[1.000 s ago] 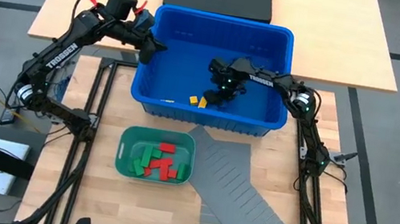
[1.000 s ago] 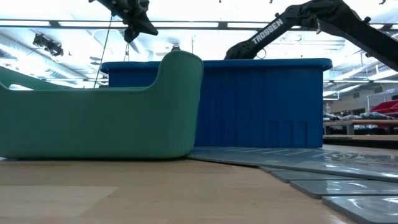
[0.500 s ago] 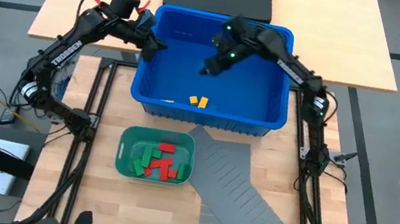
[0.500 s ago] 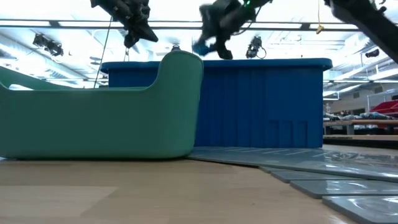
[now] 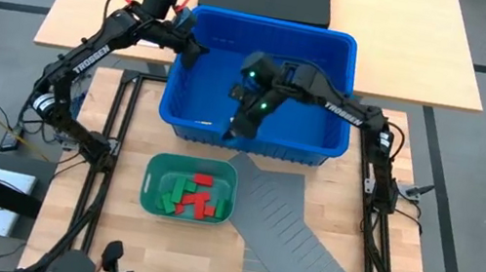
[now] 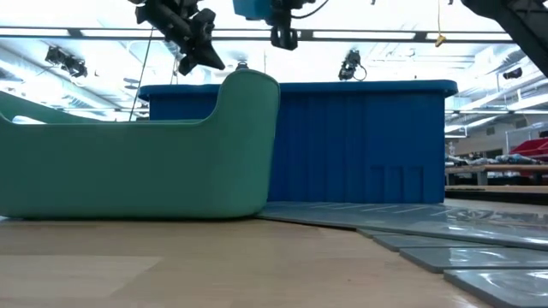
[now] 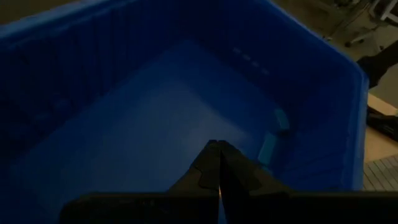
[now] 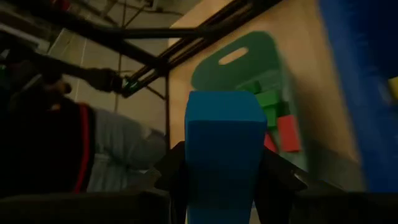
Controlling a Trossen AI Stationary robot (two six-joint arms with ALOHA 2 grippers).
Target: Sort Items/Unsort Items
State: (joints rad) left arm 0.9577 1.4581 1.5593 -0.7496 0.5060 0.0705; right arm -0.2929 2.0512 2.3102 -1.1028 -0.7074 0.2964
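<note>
Right gripper [image 8: 221, 180] clamps a blue block [image 8: 222, 140], carrying it above the blue bin's [image 5: 337, 48] near wall. Green tray [image 8: 249, 68] lies ahead, below. Grip probably shallow; a swing could shake it loose. Left gripper [image 7: 217, 163] closed, empty.

Low view: teal tray [image 6: 137, 162] fills the near left, blue bin [image 6: 360, 141] behind it. Grey divider sheet [image 6: 445, 239] lies flat at right. Right gripper [image 6: 272, 21] above, clamping blue block [image 6: 253, 8]; left gripper [image 6: 205, 51] closed nearby.
</note>
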